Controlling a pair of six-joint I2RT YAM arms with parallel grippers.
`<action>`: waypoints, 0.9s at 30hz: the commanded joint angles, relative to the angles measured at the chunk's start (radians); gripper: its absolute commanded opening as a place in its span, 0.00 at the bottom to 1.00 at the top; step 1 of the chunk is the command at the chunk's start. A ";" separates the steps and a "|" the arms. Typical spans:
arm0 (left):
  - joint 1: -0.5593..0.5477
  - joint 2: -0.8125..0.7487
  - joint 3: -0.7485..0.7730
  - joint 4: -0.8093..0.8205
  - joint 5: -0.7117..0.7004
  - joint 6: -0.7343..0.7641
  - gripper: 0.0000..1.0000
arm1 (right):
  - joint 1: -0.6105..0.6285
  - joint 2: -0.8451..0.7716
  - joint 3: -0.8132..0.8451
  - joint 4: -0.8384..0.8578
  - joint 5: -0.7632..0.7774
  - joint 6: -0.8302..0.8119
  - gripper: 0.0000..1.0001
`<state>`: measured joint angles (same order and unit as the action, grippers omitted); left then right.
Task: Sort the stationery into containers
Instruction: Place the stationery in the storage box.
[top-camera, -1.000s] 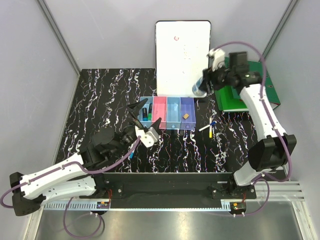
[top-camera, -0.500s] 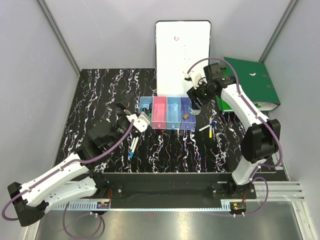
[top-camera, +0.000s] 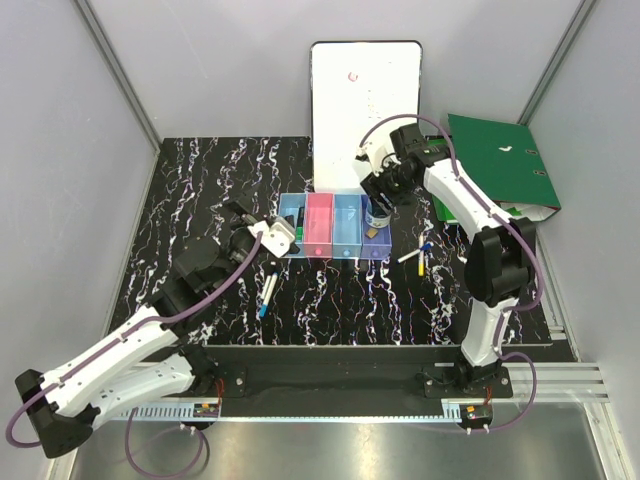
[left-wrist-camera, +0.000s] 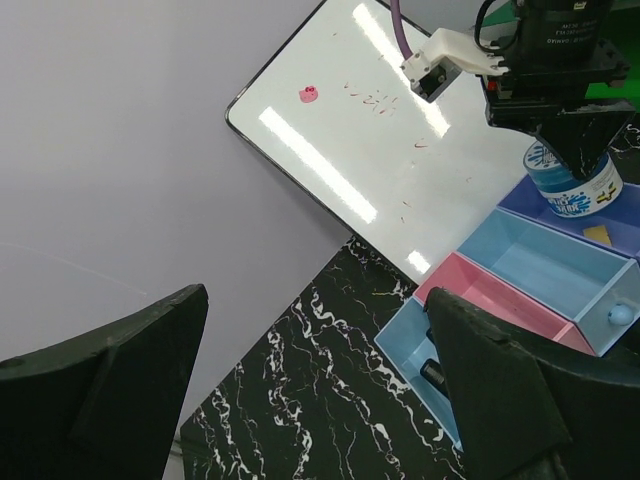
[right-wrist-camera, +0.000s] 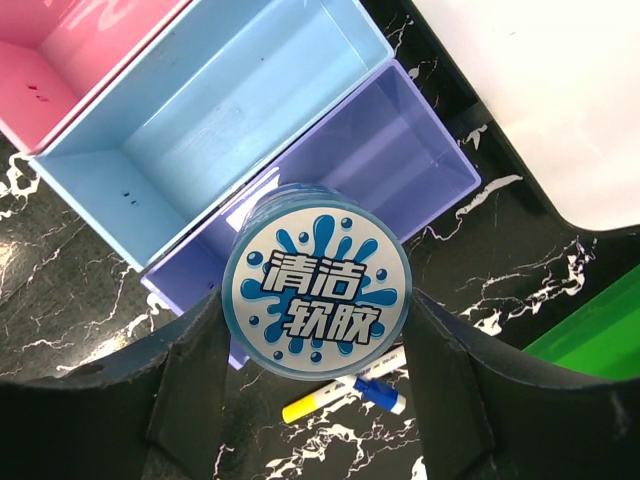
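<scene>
— What has the right gripper got?

— I have its jaws clamped on the tub of cleaning gel, a finger on each side, with the printed lid facing the wrist camera. Straight under the jaws is the purple bin, the end one in the row of bins. I can't tell whether the tub touches the rim. The block lies in that same bin, just beside the tub.

— And the left one?

— The left gripper has its jaws wide apart with nothing between them. Just ahead of its right finger is the blue bin at the other end of the row, with the dark marker lying in it.

— Anything loose?

— Pens with yellow and blue ends lie on the table near the right jaws, on the side away from the other bins. One more pen lies behind the left jaws, towards that arm's base.
</scene>
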<state>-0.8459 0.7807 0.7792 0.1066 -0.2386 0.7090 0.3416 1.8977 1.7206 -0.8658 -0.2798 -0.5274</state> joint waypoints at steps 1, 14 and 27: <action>0.024 -0.001 0.017 0.057 0.041 -0.016 0.99 | 0.013 0.029 0.076 0.028 -0.021 0.000 0.00; 0.079 0.025 0.022 0.096 0.096 -0.039 0.99 | 0.013 0.133 0.115 0.047 0.005 -0.005 0.00; 0.139 0.072 0.011 0.153 0.160 -0.069 0.99 | 0.013 0.192 0.067 0.169 0.050 0.037 0.00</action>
<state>-0.7238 0.8467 0.7792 0.1795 -0.1238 0.6704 0.3458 2.0953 1.7947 -0.7856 -0.2459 -0.5076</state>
